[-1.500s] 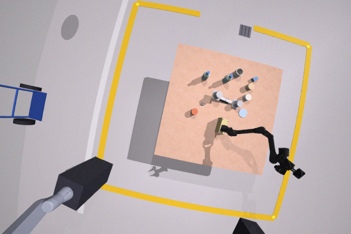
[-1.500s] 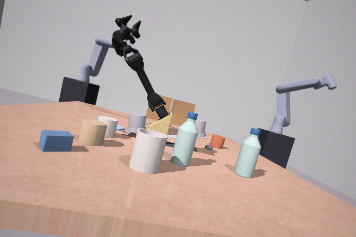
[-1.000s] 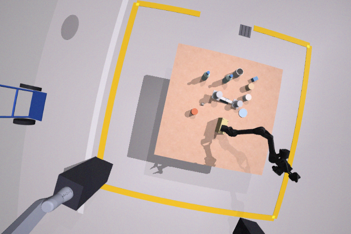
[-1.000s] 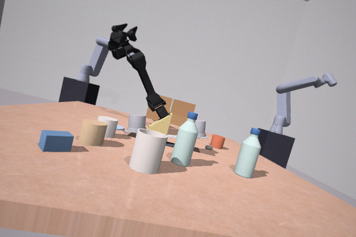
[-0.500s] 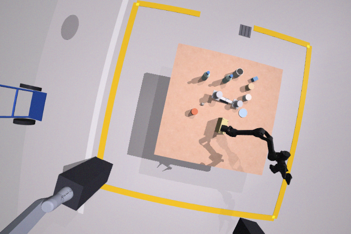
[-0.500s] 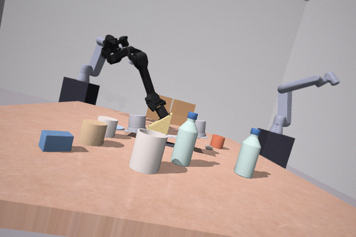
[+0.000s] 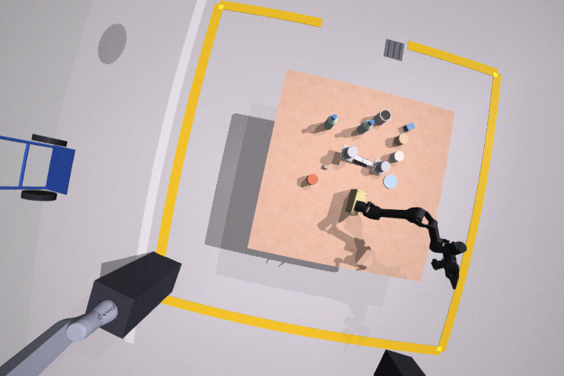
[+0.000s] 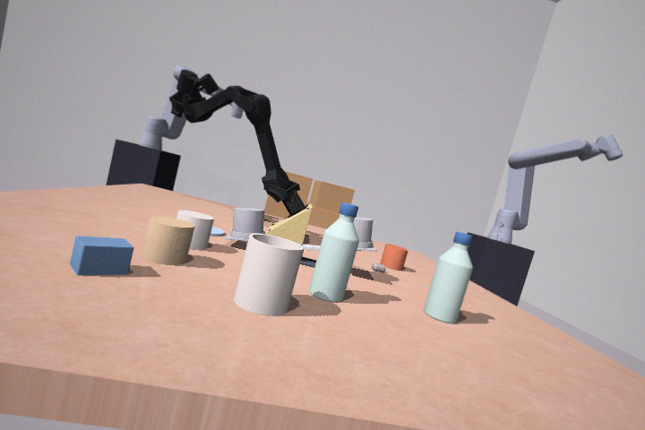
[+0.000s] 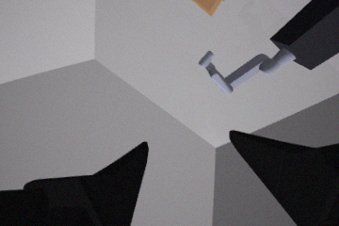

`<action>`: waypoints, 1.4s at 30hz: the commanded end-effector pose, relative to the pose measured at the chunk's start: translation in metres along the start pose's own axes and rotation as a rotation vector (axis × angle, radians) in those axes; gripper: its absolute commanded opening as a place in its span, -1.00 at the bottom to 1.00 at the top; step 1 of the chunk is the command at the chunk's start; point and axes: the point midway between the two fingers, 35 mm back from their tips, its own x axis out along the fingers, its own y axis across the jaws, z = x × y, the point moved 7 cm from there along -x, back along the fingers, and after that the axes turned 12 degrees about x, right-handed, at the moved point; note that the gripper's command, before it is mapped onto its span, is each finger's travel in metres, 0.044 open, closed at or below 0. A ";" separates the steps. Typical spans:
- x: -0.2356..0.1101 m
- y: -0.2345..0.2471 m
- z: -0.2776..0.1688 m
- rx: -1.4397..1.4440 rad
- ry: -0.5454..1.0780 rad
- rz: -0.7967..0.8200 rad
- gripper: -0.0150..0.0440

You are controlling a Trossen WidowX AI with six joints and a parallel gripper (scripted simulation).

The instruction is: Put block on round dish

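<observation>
The balance (image 7: 363,161) stands near the middle of the table. One grey cup (image 7: 350,152) (image 8: 364,230) stands on its far-left end, the other grey cup (image 7: 382,166) (image 8: 248,220) on its end nearer the dish. Both look upright. I cannot tell which end is lower. No hidden block shows. The pale blue round dish (image 7: 390,181) (image 8: 217,231) lies beside the second cup, with nothing seen on it. My gripper (image 9: 187,139) is open and empty. It is raised high, past the table's right edge in the top view, away from the cups and dish. The wrist view shows only room walls, floor and distant equipment.
My arm stands on a yellow wedge (image 7: 356,200) (image 8: 295,227). A white cylinder (image 7: 397,156), a tan cylinder (image 8: 167,240), a blue box (image 8: 102,255), an open cup (image 8: 268,276) and two bottles (image 8: 333,261) (image 7: 330,122) stand around the balance. An orange cylinder (image 7: 312,178) and a small grey piece (image 8: 378,267) are beyond.
</observation>
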 end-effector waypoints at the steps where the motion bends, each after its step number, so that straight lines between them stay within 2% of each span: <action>1: -0.015 -0.013 0.006 -0.060 -0.032 -0.092 1.00; 19: -0.097 -0.063 0.016 -0.263 -0.088 -0.511 1.00; 32: -0.182 -0.084 0.021 -0.477 -0.047 -0.858 1.00; 42: -0.254 -0.079 0.021 -0.605 0.043 -1.128 1.00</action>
